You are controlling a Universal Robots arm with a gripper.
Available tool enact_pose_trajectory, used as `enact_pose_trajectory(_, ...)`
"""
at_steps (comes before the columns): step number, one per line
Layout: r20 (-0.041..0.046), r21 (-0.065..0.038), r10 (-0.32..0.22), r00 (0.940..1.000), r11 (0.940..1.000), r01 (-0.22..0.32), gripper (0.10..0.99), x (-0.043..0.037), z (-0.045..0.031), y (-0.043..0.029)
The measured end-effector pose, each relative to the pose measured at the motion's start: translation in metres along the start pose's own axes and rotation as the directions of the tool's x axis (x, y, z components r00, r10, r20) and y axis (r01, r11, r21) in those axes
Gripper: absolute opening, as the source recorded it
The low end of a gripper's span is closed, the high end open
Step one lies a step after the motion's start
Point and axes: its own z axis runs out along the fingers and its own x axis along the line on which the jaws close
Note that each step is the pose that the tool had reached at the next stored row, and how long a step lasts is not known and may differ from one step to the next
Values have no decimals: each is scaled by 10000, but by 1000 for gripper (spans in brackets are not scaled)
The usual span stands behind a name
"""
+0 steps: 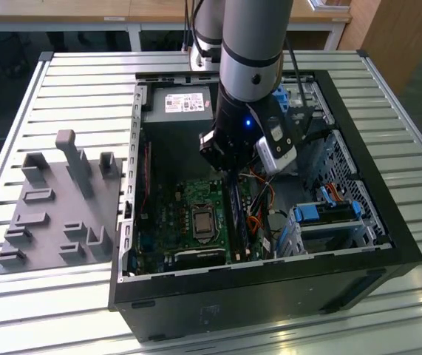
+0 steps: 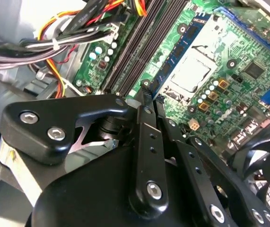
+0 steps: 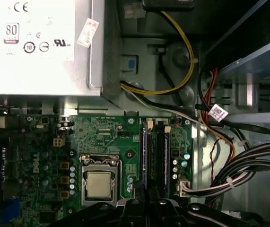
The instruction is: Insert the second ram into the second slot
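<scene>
The second ram (image 2: 184, 40) is a thin blue board with dark chips, standing on edge in the memory slot nearest the processor socket (image 2: 189, 71). In the first wrist view it shows as a narrow blue strip (image 3: 144, 151) among the black slots (image 3: 156, 153). My gripper (image 2: 151, 96) has its black fingers (image 2: 146, 142) drawn together just above the near end of that stick. In the first wrist view the gripper (image 3: 145, 190) hovers over the strip's end. In the exterior view the gripper (image 1: 230, 177) hangs inside the open computer case, just above the slots (image 1: 239, 218).
A silver power supply (image 1: 177, 103) fills the case's far end. Bundled cables (image 3: 248, 161) run beside the slots, and a drive cage with blue brackets (image 1: 329, 214) stands at the exterior view's right. A grey fixture plate (image 1: 55, 214) lies on the slatted table outside the case.
</scene>
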Motion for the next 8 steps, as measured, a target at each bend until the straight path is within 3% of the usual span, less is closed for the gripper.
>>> enact_pose_trajectory(8,4,-9,111,9999,9999,-111,137,-47,135,-16)
